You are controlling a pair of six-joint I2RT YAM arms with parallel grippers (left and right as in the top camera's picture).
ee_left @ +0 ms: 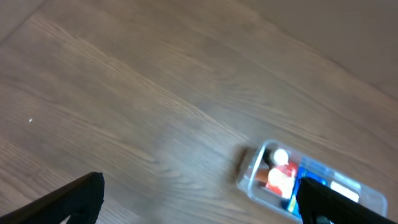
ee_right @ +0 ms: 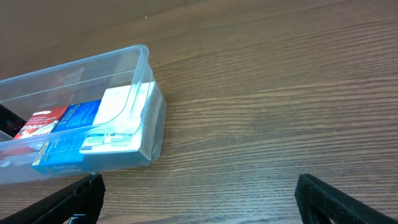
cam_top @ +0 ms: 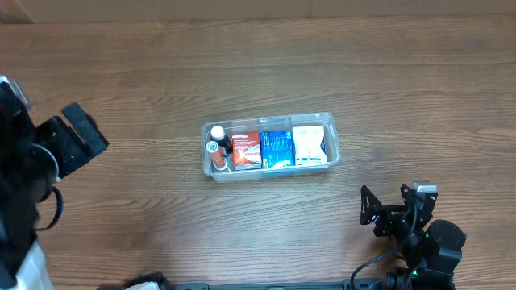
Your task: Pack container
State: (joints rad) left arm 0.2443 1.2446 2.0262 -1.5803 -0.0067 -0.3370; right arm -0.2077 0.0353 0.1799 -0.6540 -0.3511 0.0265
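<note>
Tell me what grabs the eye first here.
The clear container sits in the middle of the wooden table, packed in a row: small bottles at its left end, then a red box, a blue box and a white box. The left gripper and right gripper stand open, away from it.

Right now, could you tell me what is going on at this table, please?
Nothing is being handled at this moment. The clear container sits mid-table with a white box, a blue box, a red box and small bottles side by side inside it. The left claw and right claw are both open, empty and well away from it, so the packing looks done or nearly so.
</note>
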